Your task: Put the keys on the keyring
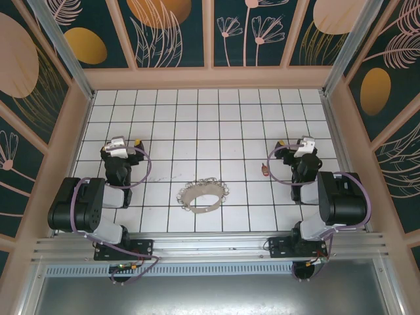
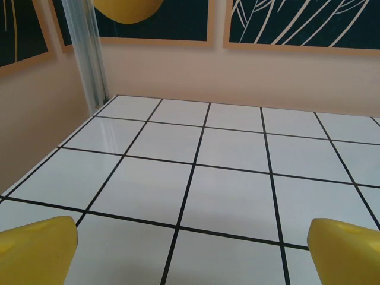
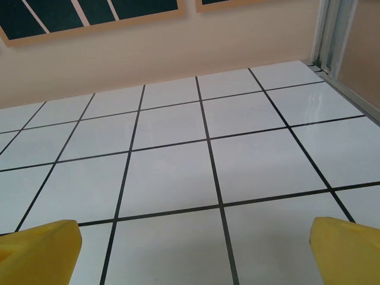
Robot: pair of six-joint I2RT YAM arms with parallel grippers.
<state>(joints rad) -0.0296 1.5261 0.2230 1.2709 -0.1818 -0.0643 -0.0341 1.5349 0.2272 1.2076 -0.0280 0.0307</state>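
We find the left gripper (image 1: 126,143) and the right gripper (image 1: 296,144) with jaws spread wide, holding nothing. The keyring (image 1: 186,195) lies flat on the tiles (image 1: 197,125) between the arms. The key (image 1: 264,170) lies apart from it, near the right gripper

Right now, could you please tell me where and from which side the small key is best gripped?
Probably by its red-brown head, from straight above with the right gripper, whose fingers stand open. The key lies flat on the tiled floor left of that arm, apart from the ring, so only a top-down pinch across its wider end seems workable.
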